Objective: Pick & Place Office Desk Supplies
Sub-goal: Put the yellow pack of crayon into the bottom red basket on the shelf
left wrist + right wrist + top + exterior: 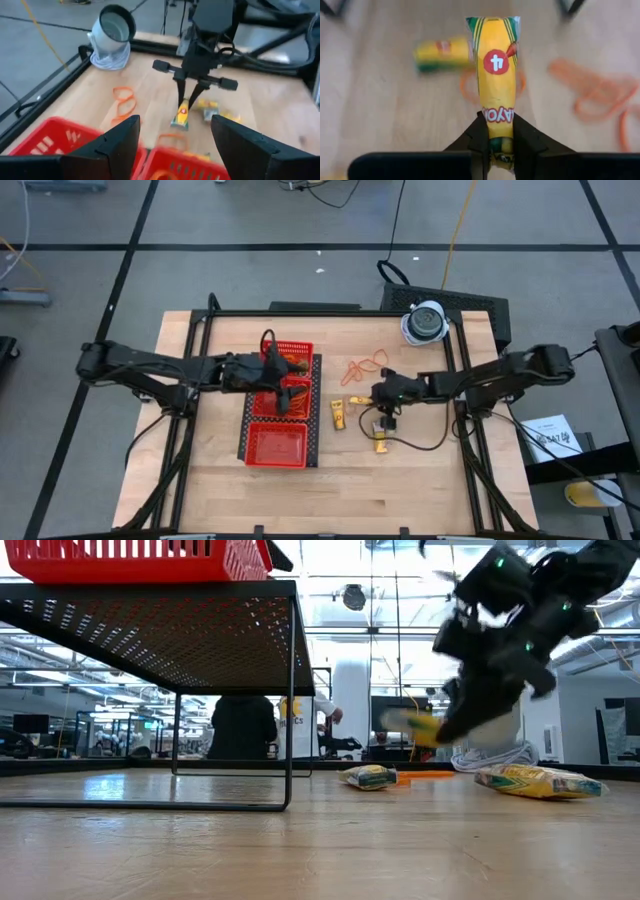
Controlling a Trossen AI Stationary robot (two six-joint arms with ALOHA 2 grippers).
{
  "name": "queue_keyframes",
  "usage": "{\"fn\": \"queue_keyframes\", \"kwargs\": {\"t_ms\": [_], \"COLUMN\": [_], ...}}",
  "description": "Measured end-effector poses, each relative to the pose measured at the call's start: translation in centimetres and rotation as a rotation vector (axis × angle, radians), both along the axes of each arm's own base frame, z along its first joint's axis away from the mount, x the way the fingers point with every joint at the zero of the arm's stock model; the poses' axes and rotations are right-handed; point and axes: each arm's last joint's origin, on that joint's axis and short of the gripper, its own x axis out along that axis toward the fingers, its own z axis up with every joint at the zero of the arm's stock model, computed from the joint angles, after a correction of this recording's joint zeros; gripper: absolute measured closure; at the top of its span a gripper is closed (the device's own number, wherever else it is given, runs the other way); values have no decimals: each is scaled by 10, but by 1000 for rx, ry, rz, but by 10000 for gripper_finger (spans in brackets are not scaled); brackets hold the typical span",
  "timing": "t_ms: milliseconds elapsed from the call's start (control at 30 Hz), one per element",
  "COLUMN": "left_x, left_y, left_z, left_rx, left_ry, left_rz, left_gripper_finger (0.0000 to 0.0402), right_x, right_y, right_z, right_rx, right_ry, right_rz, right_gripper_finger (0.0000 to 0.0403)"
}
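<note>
You are looking at a light wooden table (400, 480) set on a grey floor, with an open room of glass walls and bright ceiling lights behind it in the low view. Your right gripper (496, 131) hangs over the middle of the table, to the right of the red mesh tray (278, 408), and its two dark fingers are pinched tight on one end of a yellow crayon pack (496, 70). In the left wrist view you see that pack (182, 113) hanging down from the fingers with its lower end clear of the wood; the low view shows it lifted beside the gripper. A second crayon pack (339, 415) lies flat on the table just beside the tray, and a third (381, 441) lies a little nearer the front edge, below the right gripper. Thin orange rubber-band loops (363, 367) lie in a loose cluster behind the right gripper, between it and the white-grey round dome (425, 321) at the back right corner. Your left gripper (175, 145) hovers over the tray, its jaws standing wide apart and holding nothing. Orange bands (283, 395) also show inside the tray's middle compartment.
</note>
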Motion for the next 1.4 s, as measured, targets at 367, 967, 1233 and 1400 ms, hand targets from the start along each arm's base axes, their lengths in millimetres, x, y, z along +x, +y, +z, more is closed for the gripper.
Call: {"fn": "queue_keyframes", "kwargs": {"t_ms": [367,967,1233,1400], "left_x": [27,78,91,89], "left_y": [3,5,13,18], "left_z": [2,-14,-20,-22], "left_rx": [-153,-261,-256,-268], "left_ry": [-240,-271,-224,-193], "left_rz": [43,64,92,109], "left_gripper_finger": [149,149,150,199], "right_x": [12,26,25,25], "right_y": [0,6,5,7], "right_z": [57,63,64,64], "right_rx": [-393,-621,-653,-660], "right_ry": [-463,-612,-598,-597], "right_rz": [0,7,-55,-49], "right_gripper_finger": [347,356,354,354]}}
